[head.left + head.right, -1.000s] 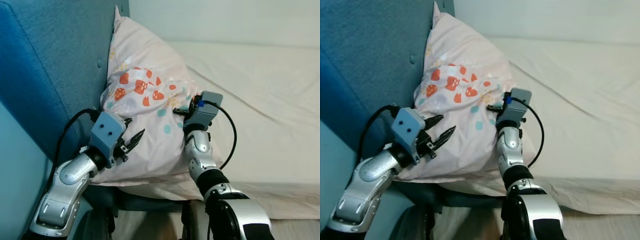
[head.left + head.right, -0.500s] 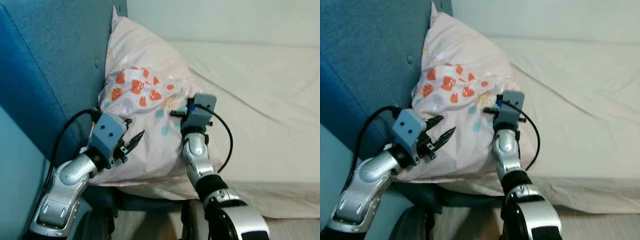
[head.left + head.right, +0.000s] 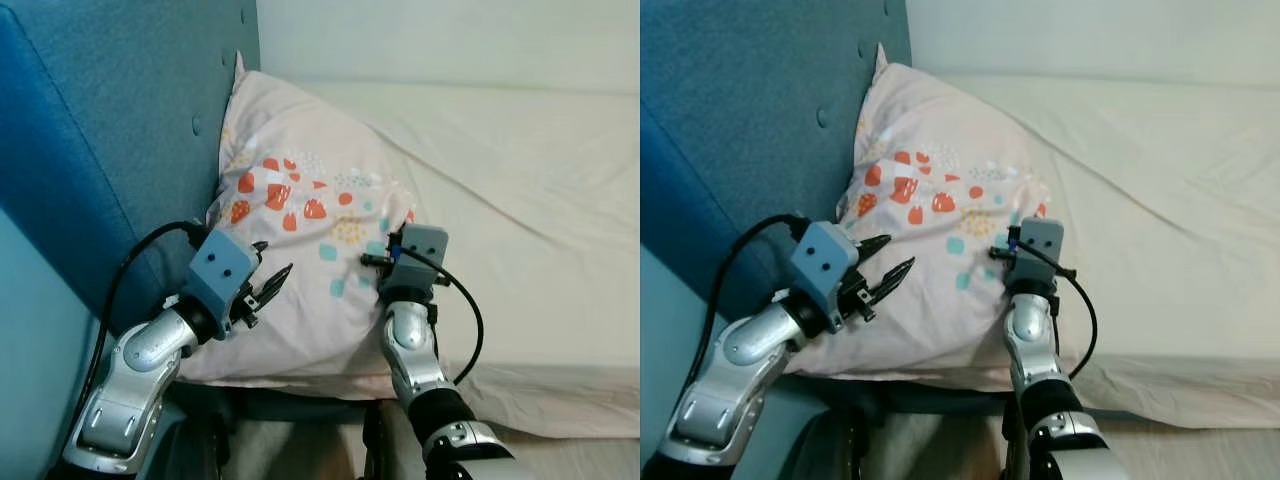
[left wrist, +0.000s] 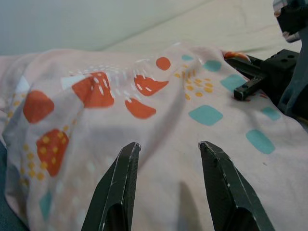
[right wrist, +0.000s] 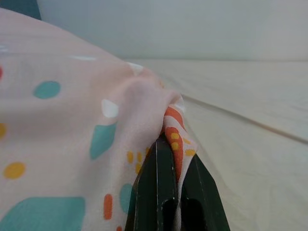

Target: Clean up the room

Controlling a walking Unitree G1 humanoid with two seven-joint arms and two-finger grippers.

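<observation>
Lowered since a second ago, pillow leans on headboard, right gripper clamped on its corner, left gripper spread beside it; tidying unfinished.

The pillow is soft and pale pink, with red-orange shapes, little teal squares and yellow dots on it. It lies on the cream bed and leans against the blue headboard, one corner pointing up. A fold of its cover is pinched between my right gripper's fingers, so the cloth bunches up there.
</observation>
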